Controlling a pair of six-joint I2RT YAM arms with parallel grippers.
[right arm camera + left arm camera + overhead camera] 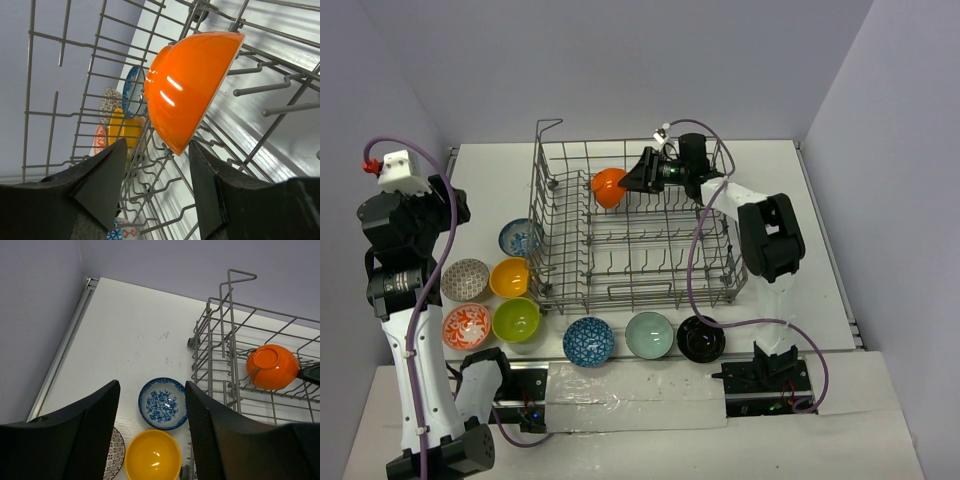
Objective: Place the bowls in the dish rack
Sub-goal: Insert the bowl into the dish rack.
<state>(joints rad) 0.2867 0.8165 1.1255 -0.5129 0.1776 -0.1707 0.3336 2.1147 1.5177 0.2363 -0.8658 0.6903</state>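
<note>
An orange bowl (609, 186) stands tilted on its edge among the tines at the back of the grey wire dish rack (638, 290). My right gripper (632, 178) is open just to its right. In the right wrist view the bowl (192, 87) sits ahead of the fingertips, touching neither. My left gripper (152, 390) hangs open and empty high over the table's left side. Below it lie a blue floral bowl (163, 403) and a yellow bowl (152, 456). Several more bowls lie on the table left of and in front of the rack.
Left of the rack lie a white-patterned bowl (466, 279), a red-and-white bowl (467, 325) and a lime bowl (516, 319). Along its front lie a blue geometric bowl (588, 341), a pale teal bowl (649, 334) and a black bowl (701, 339). Walls close the table's back and sides.
</note>
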